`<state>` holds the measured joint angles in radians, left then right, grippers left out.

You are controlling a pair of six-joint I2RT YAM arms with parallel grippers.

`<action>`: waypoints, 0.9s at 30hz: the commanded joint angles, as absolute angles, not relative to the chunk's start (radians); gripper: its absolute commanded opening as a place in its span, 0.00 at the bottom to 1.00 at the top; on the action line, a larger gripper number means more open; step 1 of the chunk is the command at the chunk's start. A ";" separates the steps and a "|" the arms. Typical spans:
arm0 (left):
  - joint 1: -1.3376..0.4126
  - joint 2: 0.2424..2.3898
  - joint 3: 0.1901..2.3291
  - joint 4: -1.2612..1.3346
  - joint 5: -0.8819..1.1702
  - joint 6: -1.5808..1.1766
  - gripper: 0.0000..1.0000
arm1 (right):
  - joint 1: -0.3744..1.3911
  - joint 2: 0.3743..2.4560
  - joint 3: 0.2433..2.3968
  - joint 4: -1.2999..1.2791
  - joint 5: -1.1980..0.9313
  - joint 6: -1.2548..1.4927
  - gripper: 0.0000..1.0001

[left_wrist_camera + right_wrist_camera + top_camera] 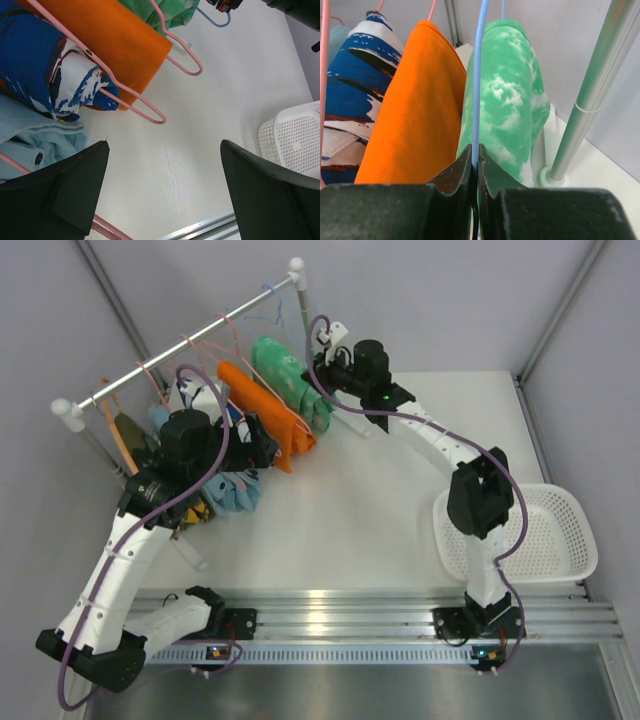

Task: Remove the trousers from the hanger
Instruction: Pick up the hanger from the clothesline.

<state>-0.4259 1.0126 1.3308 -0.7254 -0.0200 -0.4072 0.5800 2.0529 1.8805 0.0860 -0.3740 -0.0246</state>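
Several small trousers hang on wire hangers from a silver rail (190,335). The mint green pair (290,380) hangs on a blue hanger (479,75), and the orange pair (265,415) hangs beside it. Blue-and-white patterned trousers (45,75), light blue trousers (35,135) and an olive camouflage pair (135,435) hang further left on pink hangers (145,110). My right gripper (475,150) is shut on the blue hanger's wire, right in front of the mint green trousers (510,95). My left gripper (165,150) is open and empty, just in front of the patterned and light blue trousers.
A white mesh basket (560,540) stands at the table's right edge, also in the left wrist view (295,140). The rail's right upright post (590,95) and its foot stand close to my right gripper. An aluminium rail (350,610) runs along the near edge.
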 commanded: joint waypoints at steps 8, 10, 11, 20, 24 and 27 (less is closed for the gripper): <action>-0.422 1.023 1.350 -0.703 -0.023 -0.387 0.98 | 0.592 2.026 1.960 0.124 -0.308 -0.018 0.00; -0.422 1.025 1.351 -0.698 -0.021 -0.384 0.98 | 0.592 2.014 1.979 0.123 -0.295 -0.009 0.00; -0.422 1.023 1.353 -0.699 -0.020 -0.382 0.98 | 0.594 2.010 1.983 0.127 -0.288 -0.006 0.00; -0.422 1.028 1.353 -0.687 -0.015 -0.374 0.98 | 0.597 1.942 2.043 0.141 -0.222 0.083 0.00; -0.422 1.022 1.351 -0.686 -0.015 -0.373 0.98 | 0.597 1.921 2.068 0.103 -0.241 0.100 0.00; -0.422 1.011 1.347 -0.681 -0.015 -0.370 0.98 | 0.598 1.887 2.059 0.092 -0.242 0.100 0.00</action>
